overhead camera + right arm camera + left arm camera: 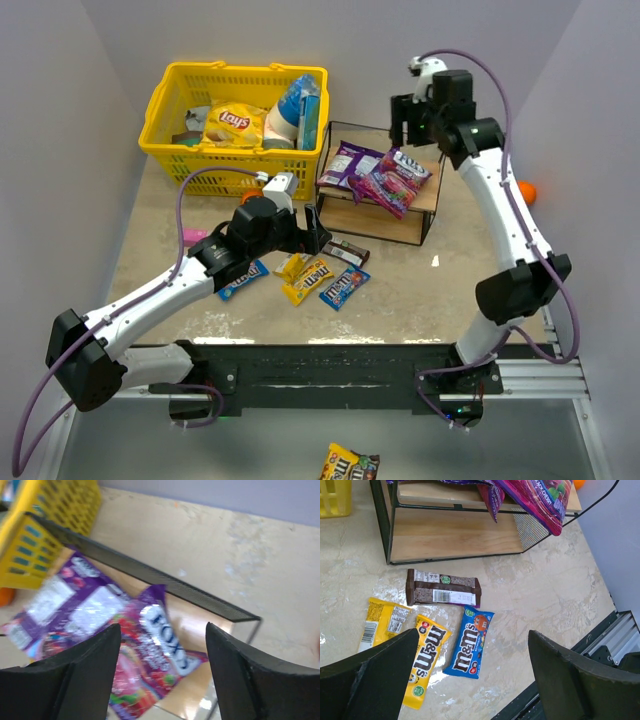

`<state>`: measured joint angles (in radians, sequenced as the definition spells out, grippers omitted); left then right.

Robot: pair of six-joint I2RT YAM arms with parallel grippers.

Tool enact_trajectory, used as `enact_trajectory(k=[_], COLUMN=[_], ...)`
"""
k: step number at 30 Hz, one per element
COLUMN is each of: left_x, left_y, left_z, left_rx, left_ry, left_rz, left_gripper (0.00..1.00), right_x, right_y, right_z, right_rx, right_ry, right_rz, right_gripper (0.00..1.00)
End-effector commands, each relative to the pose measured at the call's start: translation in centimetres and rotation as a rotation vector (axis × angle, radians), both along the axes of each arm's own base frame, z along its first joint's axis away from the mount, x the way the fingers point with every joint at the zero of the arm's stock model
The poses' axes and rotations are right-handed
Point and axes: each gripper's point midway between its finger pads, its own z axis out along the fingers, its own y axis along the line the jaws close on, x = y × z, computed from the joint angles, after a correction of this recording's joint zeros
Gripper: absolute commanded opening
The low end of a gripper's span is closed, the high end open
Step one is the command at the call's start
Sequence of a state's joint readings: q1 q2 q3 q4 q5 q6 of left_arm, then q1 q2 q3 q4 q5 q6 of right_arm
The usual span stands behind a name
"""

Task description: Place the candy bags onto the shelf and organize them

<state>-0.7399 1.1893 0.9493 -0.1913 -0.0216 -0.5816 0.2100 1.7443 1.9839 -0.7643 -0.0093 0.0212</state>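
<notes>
Hovering wide open, the left claw [474, 636] is straight over the blue packet [469, 650] on the worktop [545, 595]; the packet's long axis runs up-frame, across the closing line. The right claw [162, 629], also wide, hangs far off over the purple bags [100, 610] on the shelf [150, 575].

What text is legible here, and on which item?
"Lays": yellow chip bag in the yellow plastic basket.
"m&m's": small blue packet, and the yellow packet beside it.
"FOX'S": glossy purple bag on the black-framed wooden shelf.
Brown packet: label print too small to read.
</notes>
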Motion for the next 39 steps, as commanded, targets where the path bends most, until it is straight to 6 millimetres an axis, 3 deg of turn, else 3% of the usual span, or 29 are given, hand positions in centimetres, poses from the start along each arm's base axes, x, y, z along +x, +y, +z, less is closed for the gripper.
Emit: enact_trajectory(k=[1, 3, 4, 6, 8, 13, 18, 26, 33, 36, 39], left_x=[0.8, 0.9, 0.9, 0.9, 0.8, 0.7, 0.7, 0.6, 0.5, 0.5, 0.6], left_y=[-0.2, -0.1, 0.0, 0.0, 0.1, 0.3, 0.2, -0.1, -0.2, -0.2, -0.2], left_z=[2.6, 2.4, 2.5, 2.4, 2.3, 2.1, 1.7, 0.9, 0.5, 0.5, 0.5], left_rx=[-0.027, -0.020, -0.021, -0.018, -0.015, -0.011, -0.009, -0.013, -0.011, -0.013, -0.014], left_ry=[-0.068, -0.066, -0.067, -0.064, -0.062, -0.062, -0.051, -0.032, -0.023, -0.024, -0.025], left_rz=[-0.001, 0.008, 0.009, 0.009, 0.007, 0.009, 0.010, 0.001, -0.002, -0.001, 0.000], left_gripper=[0.96, 0.96, 0.96, 0.96, 0.96, 0.96, 0.96, 0.96, 0.96, 0.96, 0.96], right_x=[-2.8, -4.1, -4.9, -6.0, -7.8, -9.9, -10.3, -9.1, -8.4, -8.5, -9.0], right_y=[6.6, 8.4, 8.8, 10.3, 11.1, 10.5, 9.2, 4.5, 1.1, 0.3, 1.0], right_z=[1.2, 0.4, -1.8, -2.5, -3.9, -7.5, -10.2, -10.8, -10.0, -9.4, -8.8], right_rx=[0.034, 0.053, 0.052, 0.071, 0.108, 0.131, 0.080, -0.037, -0.027, -0.012, 0.021], right_ry=[-0.045, -0.035, 0.010, 0.003, 0.038, 0.125, 0.178, 0.160, 0.141, 0.127, 0.127], right_rz=[0.011, 0.008, 0.003, 0.012, 0.038, -0.004, -0.073, -0.276, -0.366, -0.379, -0.337], right_gripper=[0.74, 0.74, 0.72, 0.69, 0.58, 0.35, 0.29, 0.28, 0.28, 0.28, 0.29])
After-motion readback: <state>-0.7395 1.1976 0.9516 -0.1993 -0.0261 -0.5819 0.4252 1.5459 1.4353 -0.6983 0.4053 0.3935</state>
